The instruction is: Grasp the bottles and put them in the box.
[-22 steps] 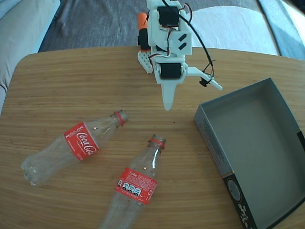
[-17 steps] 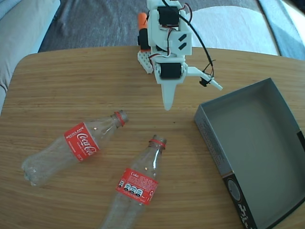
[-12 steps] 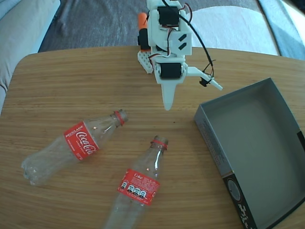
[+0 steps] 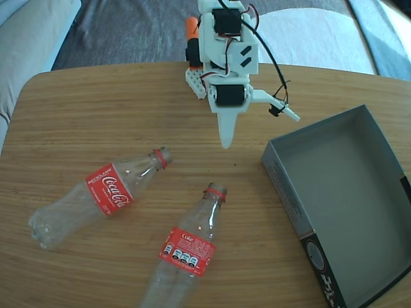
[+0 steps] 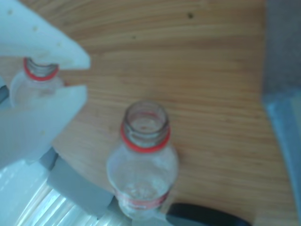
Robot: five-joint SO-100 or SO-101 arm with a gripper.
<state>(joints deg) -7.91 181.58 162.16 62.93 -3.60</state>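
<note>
Bottles on wooden table (image 4: 77, 109), white two-finger gripper (image 4: 257, 128) spread wide, empty.
Clear plastic Coca-Cola bottle (image 4: 96, 196) lower left; second red-labelled "Coke" bottle (image 4: 186, 247) bottom centre; grey cardboard box (image 4: 343, 199) right.

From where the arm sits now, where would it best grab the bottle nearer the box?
Probably at the narrow neck just below the red ring of the nearer bottle, coming down from above. It lies flat on the table with its open mouth toward the arm, and the neck looks slimmer than the labelled body, so the gripper should span it more easily, fingers either side.
</note>
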